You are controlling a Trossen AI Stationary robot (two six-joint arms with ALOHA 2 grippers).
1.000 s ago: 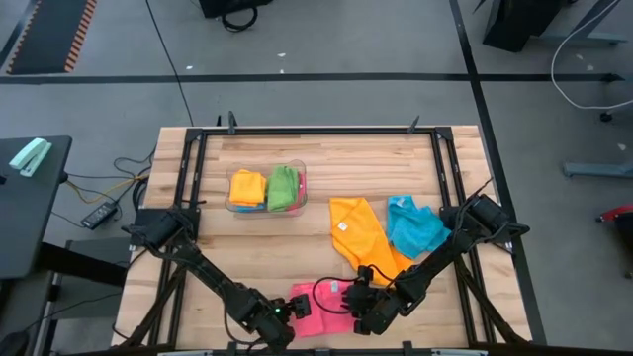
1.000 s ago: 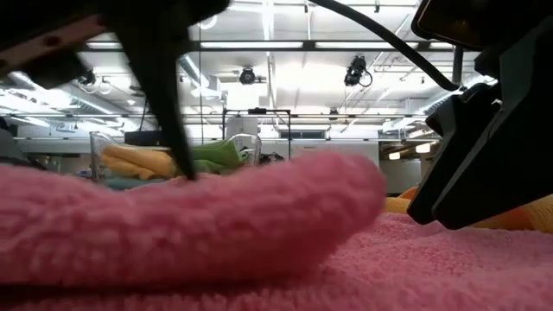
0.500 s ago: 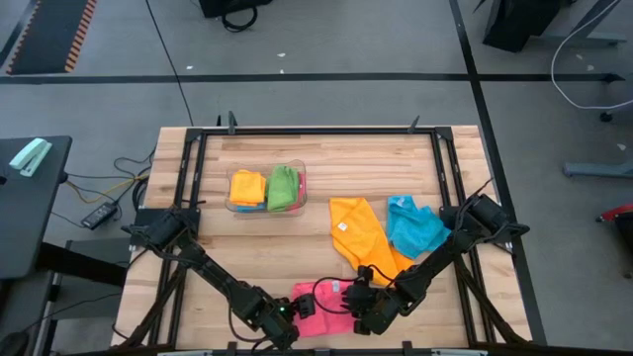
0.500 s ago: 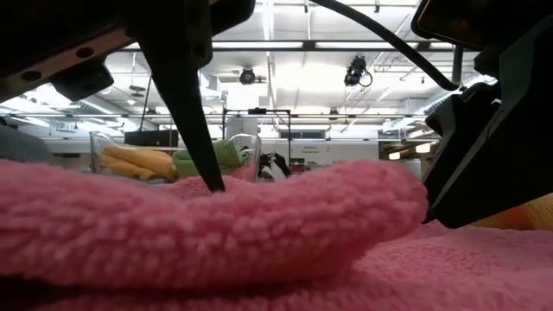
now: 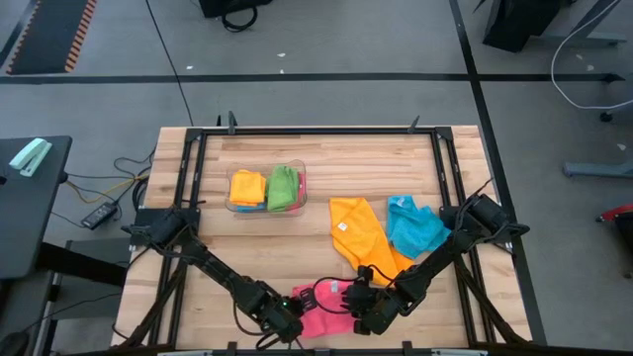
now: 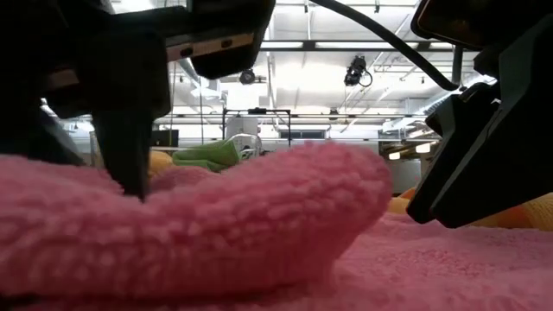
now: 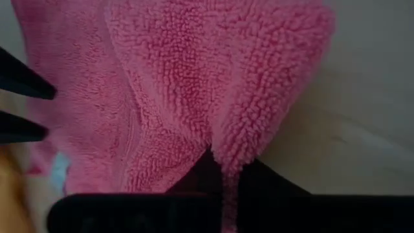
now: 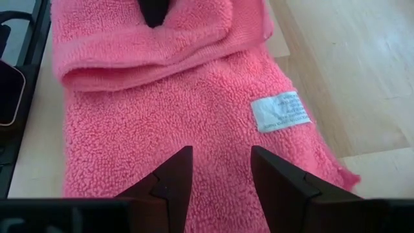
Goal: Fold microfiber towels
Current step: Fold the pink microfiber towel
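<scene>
A pink microfiber towel (image 5: 326, 309) lies partly folded at the table's near edge, between both grippers, with a white label (image 8: 280, 110) on its spread layer. My left gripper (image 7: 224, 184) is at its left end, shut on a raised fold. My right gripper (image 8: 220, 169) stands open at the towel's right end, its fingers slanting down over the spread layer. An orange-yellow towel (image 5: 361, 237) and a blue towel (image 5: 415, 227) lie crumpled on the table farther back, to the right. My left gripper pinches a raised fold (image 7: 228, 152) at the pink towel's left end between its two fingers. It comes slanting down from the table's near left. The fold stands up as a ridge, and the rest of the towel lies on the table. Whether my right gripper's fingertips (image 8: 176, 169) touch the spread layer, I cannot tell.
A clear bin (image 5: 265, 188) at the back left holds a folded orange-yellow towel and a green towel. A black metal frame (image 5: 316, 131) runs around the wooden table top. Bare wood lies between the bin and the pink towel.
My left gripper has rolled its wrist and shut on the pink towel's left end, bunching it into a raised ridge. The rest of the towel has stayed flat. My right gripper has kept still.
</scene>
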